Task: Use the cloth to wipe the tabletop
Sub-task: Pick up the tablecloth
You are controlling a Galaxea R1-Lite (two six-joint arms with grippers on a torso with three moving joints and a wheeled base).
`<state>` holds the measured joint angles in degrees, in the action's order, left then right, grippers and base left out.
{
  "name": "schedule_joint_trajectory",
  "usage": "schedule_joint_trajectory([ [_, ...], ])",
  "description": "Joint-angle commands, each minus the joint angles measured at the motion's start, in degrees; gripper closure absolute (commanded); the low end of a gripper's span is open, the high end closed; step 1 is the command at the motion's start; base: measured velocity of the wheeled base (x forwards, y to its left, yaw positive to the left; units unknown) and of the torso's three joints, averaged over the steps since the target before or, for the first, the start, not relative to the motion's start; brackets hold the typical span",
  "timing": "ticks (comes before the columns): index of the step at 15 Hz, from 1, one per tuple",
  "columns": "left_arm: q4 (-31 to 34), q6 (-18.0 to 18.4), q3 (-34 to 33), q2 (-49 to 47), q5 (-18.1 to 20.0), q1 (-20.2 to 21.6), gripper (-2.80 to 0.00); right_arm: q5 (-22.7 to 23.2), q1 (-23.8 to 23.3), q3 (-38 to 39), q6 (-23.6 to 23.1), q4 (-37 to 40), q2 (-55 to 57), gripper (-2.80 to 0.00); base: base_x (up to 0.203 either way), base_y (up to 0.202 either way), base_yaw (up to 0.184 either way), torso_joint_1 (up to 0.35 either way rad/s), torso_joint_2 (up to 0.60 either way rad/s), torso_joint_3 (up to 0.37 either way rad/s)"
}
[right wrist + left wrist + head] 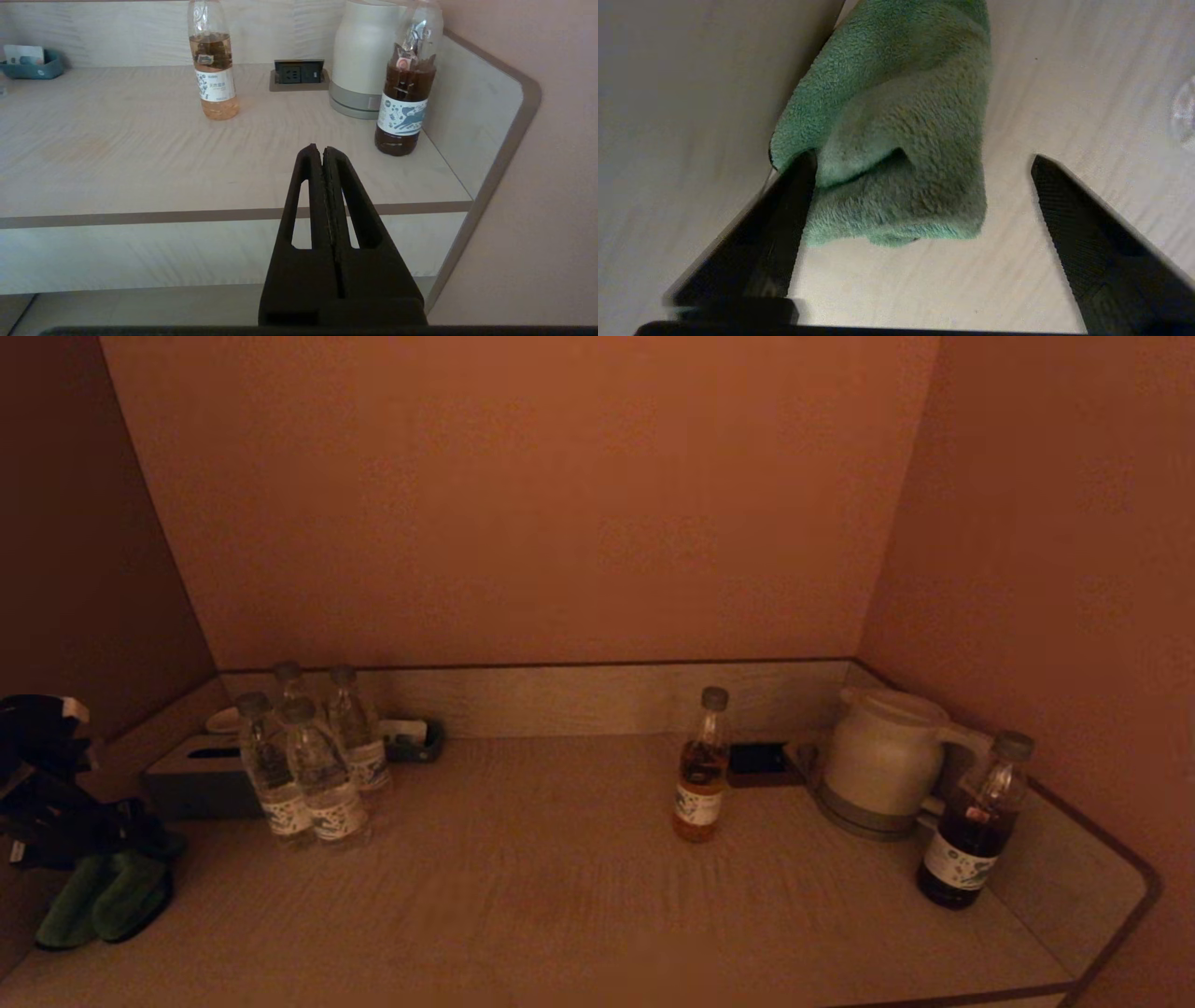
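Cloth, soft rumpled dark-green microfibre [896, 140], lies bunched on the light wood-grain worktop [560, 887] at its left near end, close to the side wall. Left gripper [922, 161] is spread wide over it, one black finger [784, 224] touching the cloth's edge, the other well clear; nothing gripped. Judged: it's poised to close on the bunch before any wiping. Left arm [56, 793] sits low over that corner, reaching in from the left edge. Beyond stand clear water bottles [308, 765] by a grey tissue box [196, 779]. Right gripper [323, 151] is closed, empty, parked off the front edge, facing the white kettle [369, 56].
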<state>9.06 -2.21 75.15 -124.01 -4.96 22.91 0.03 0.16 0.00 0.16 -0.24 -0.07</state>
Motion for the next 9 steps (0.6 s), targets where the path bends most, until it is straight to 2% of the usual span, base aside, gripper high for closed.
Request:
schedule_joint_trajectory([
  [1,-0.88,-0.04,-0.1,-0.45,-0.17,0.07,0.0,0.06,0.02,0.0,0.02,-0.02,0.07,0.0,0.0,0.0,0.0,0.0,0.0,0.0],
  [9,-0.97,0.01,-0.93,-1.51,-0.05,0.12,0.0,0.06,0.02,0.0,0.02,-0.02,0.07,0.0,0.0,0.0,0.0,0.0,0.0,0.0],
])
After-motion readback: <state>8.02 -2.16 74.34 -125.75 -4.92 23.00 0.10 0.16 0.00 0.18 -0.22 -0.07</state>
